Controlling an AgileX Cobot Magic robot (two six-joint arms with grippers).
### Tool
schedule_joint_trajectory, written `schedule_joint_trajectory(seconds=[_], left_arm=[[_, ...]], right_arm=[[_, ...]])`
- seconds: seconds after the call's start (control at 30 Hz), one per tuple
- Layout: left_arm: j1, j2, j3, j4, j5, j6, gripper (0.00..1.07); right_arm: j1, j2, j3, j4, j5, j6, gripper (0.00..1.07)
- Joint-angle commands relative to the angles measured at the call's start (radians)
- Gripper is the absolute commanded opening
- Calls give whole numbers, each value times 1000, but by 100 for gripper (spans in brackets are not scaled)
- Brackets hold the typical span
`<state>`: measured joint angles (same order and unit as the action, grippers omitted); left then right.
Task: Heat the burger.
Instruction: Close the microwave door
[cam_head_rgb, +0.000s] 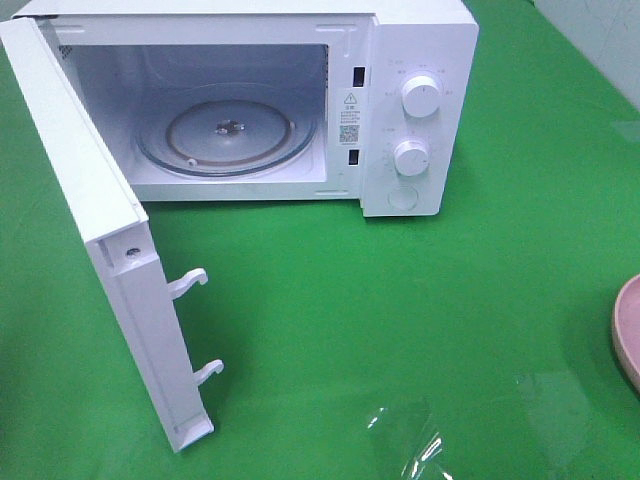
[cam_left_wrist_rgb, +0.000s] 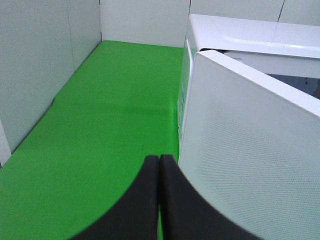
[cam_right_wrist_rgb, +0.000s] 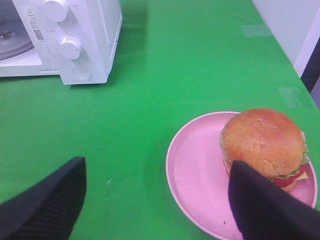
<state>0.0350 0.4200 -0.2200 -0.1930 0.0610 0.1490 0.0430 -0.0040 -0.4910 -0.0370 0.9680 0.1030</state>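
The burger (cam_right_wrist_rgb: 262, 140), with a glossy brown bun and a green lettuce edge, sits on a pink plate (cam_right_wrist_rgb: 195, 160) on the green table. My right gripper (cam_right_wrist_rgb: 156, 167) hovers open near the plate; one finger (cam_right_wrist_rgb: 265, 210) is in front of the burger and the other is off to the side, neither touching it. The white microwave (cam_head_rgb: 415, 110) stands open, its door (cam_head_rgb: 110, 250) swung out to the left and the glass turntable (cam_head_rgb: 228, 135) bare. My left gripper (cam_left_wrist_rgb: 159, 167) is shut on nothing, close beside the door's outer face (cam_left_wrist_rgb: 250, 165). Neither gripper shows in the exterior high view.
Only the pink plate's rim (cam_head_rgb: 630, 330) shows at the right edge of the exterior high view. Two door latch hooks (cam_head_rgb: 190, 283) stick out toward the table's middle. Grey walls (cam_left_wrist_rgb: 35, 75) border the table on the left. A clear tape patch (cam_head_rgb: 410, 440) lies near the front edge.
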Motion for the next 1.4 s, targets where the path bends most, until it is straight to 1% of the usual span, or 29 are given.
schedule_joint_trajectory(seconds=[0.03, 0.07, 0.17, 0.3, 0.4, 0.43, 0.47, 0.57, 0.6, 0.63, 0.67, 0.7, 0.73, 0.77, 0.8, 0.83, 0.87, 0.93, 0.97, 1.0, 1.07, 1.1, 1.13, 1.2, 1.23, 1.27, 1.3, 1.33, 1.4], left_arm=[[-1, 26, 37, -5, -124, -2, 0], [-1, 55, 52, -5, -184, -6, 0], [-1, 76, 54, -5, -207, -9, 0], [-1, 195, 54, 4, -293, -10, 0], [-1, 221, 54, 8, -313, -10, 0], [-1, 270, 54, 15, -356, -11, 0], [-1, 319, 54, 26, -395, -25, 0], [-1, 347, 54, 40, -412, -44, 0], [-1, 398, 54, 88, -441, -89, 0], [-1, 440, 54, 159, -478, -149, 0], [-1, 440, 54, 159, -478, -149, 0], [-1, 480, 54, 247, -521, -206, 0], [-1, 480, 54, 247, -521, -206, 0], [-1, 524, 54, 326, -576, -265, 0], [-1, 524, 54, 326, -576, -265, 0], [-1, 542, 54, 350, -598, -287, 0], [-1, 542, 54, 350, -598, -287, 0], [-1, 641, 54, 412, -692, -360, 0], [-1, 641, 54, 412, -692, -360, 0], [-1, 685, 54, 418, -731, -381, 0], [-1, 704, 54, 418, -744, -392, 0], [-6, 740, 54, 423, -774, -419, 0], [-6, 740, 54, 423, -774, -419, 0], [-35, 774, 54, 423, -812, -426, 0], [-71, 808, 53, 406, -845, -404, 0], [-71, 808, 53, 406, -845, -404, 0], [-106, 848, 53, 377, -874, -374, 0], [-106, 848, 53, 377, -874, -374, 0], [-169, 915, 53, 328, -923, -338, 0]], right_arm=[[-6, -26, 1, -2, -7, -10, 76], [-6, -26, 1, -2, -7, -10, 76], [-6, -26, 1, -2, -7, -10, 76], [-6, -26, 1, -2, -7, -10, 76], [-6, -26, 1, -2, -7, -10, 76], [-6, -26, 1, -2, -7, -10, 76], [-6, -26, 1, -2, -7, -10, 76], [-6, -26, 1, -2, -7, -10, 76], [-6, -26, 1, -2, -7, -10, 76], [-6, -26, 1, -2, -7, -10, 76], [-6, -26, 1, -2, -7, -10, 76], [-6, -26, 1, -2, -7, -10, 76], [-6, -26, 1, -2, -7, -10, 76], [-6, -26, 1, -2, -7, -10, 75], [-6, -26, 1, -2, -7, -10, 75], [-6, -26, 1, -2, -7, -10, 75], [-6, -26, 1, -2, -7, -10, 75], [-6, -26, 1, -2, -7, -10, 75], [-6, -26, 1, -2, -7, -10, 75], [-6, -26, 1, -2, -7, -10, 75], [-6, -26, 1, -2, -7, -10, 75], [-6, -26, 1, -2, -7, -10, 75], [-6, -26, 1, -2, -7, -10, 75], [-6, -26, 1, -2, -7, -10, 75], [-6, -26, 1, -2, -7, -10, 75], [-6, -26, 1, -2, -7, -10, 75], [-6, -26, 1, -2, -7, -10, 75], [-6, -26, 1, -2, -7, -10, 75], [-6, -26, 1, -2, -7, -10, 75]])
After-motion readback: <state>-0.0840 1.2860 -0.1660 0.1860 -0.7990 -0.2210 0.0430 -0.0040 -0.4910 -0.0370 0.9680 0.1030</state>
